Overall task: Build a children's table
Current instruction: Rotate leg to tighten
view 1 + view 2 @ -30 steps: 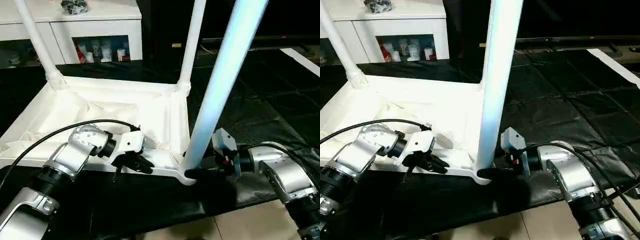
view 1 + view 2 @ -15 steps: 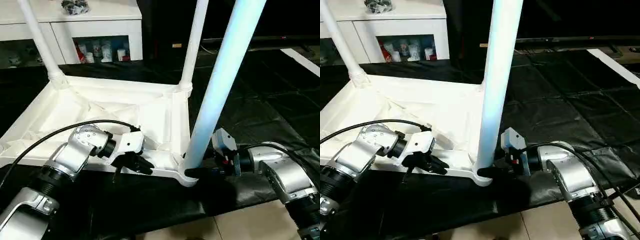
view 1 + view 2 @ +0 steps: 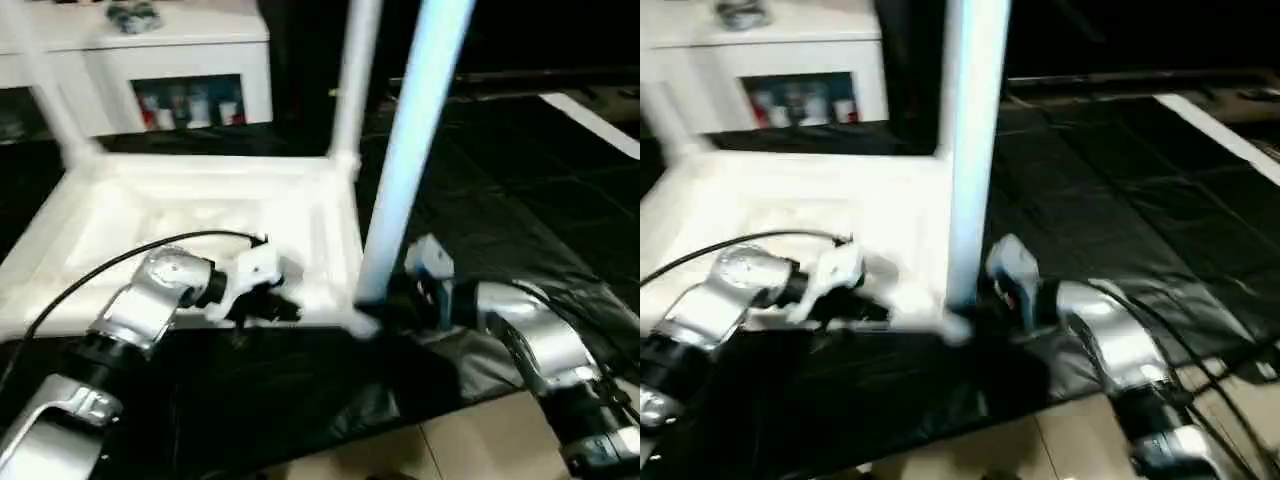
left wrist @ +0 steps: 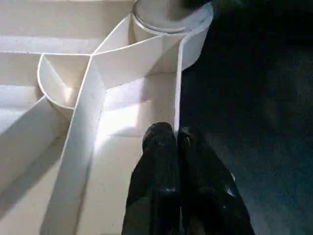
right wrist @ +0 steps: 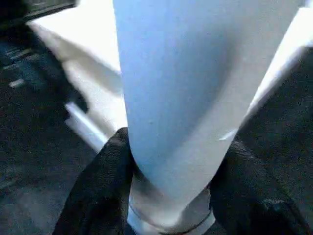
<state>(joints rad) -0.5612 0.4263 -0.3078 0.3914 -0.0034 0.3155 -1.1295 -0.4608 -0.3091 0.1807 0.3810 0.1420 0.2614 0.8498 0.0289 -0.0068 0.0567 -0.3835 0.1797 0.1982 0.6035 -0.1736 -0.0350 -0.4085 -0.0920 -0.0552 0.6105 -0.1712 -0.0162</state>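
Note:
The children's table lies upside down on the black mat, its white top (image 3: pixel 200 215) showing the ribbed underside. Two legs stand in the far corners (image 3: pixel 45 90) (image 3: pixel 350 80). A third leg (image 3: pixel 410 150) rises from the near right corner socket (image 4: pixel 168 14). My right gripper (image 3: pixel 385 300) is shut on the base of this leg, one black finger (image 5: pixel 100 186) on each side of it. My left gripper (image 3: pixel 285 310) is shut on the top's thin near rim (image 4: pixel 177 88), a little left of that socket.
A white cabinet (image 3: pixel 170 60) with glass doors stands behind the table. The black mat (image 3: pixel 500 210) spreads out to the right. Tan floor (image 3: pixel 400 455) shows at the near edge. A black cable (image 3: pixel 100 270) arcs over my left forearm.
My grippers have moved, and the table has shifted with them. Both grippers keep their holds, and the legs stand as before.

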